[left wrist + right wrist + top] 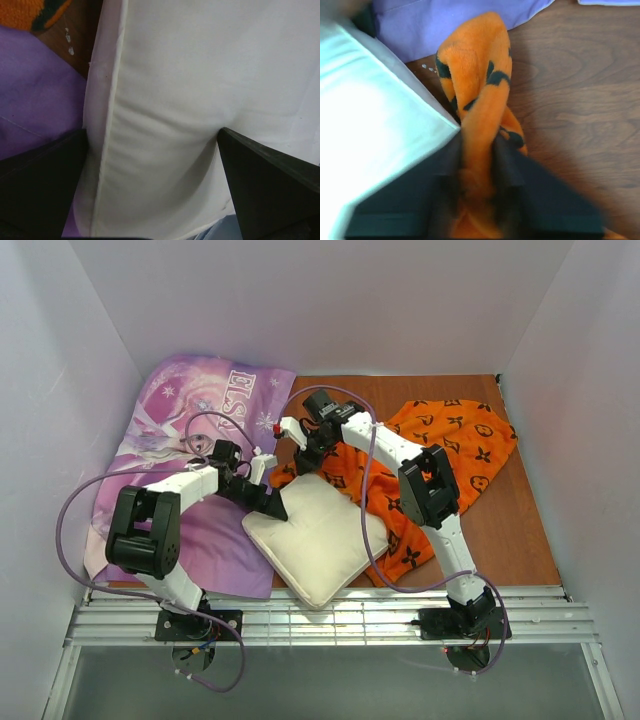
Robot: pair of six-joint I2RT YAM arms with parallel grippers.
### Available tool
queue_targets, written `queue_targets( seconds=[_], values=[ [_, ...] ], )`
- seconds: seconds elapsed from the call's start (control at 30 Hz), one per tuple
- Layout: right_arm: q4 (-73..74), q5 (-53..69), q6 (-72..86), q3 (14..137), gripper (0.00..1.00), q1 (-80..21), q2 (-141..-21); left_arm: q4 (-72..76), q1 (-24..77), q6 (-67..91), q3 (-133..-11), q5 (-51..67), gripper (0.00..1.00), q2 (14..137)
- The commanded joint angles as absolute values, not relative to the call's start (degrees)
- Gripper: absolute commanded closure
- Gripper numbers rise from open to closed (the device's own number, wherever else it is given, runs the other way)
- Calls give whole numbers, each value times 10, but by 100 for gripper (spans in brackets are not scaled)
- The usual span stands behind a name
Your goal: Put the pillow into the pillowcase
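The cream-white pillow (320, 535) lies at the table's middle front, partly on the orange pillowcase (450, 440), which spreads to the right. My left gripper (272, 502) is at the pillow's upper left corner. In the left wrist view its fingers (45, 170) stand wide apart, pressed against the pillow's stitched edge (165, 115) on both sides. My right gripper (303, 458) is just beyond the pillow's far corner, shut on a bunched fold of the pillowcase (475, 75). The pillow's corner (370, 115) lies to its left.
A purple "ELSA" print fabric (180, 430) covers the left of the table and runs under the pillow's left side; it also shows in the right wrist view (445, 20). Bare brown wood (520, 530) shows on the right. White walls enclose the table on three sides.
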State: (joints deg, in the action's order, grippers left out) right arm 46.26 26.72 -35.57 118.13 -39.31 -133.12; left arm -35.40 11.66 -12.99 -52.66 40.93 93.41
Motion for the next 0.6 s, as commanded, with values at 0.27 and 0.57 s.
queue_targets(
  seconds=[0.27, 0.57],
  values=[
    [458, 293, -280, 1247, 99, -387, -1311, -266, 148, -108, -538, 544, 82, 933],
    [338, 379, 13, 1283, 99, -402, -1257, 78, 205, 126, -541, 560, 100, 831]
  ],
)
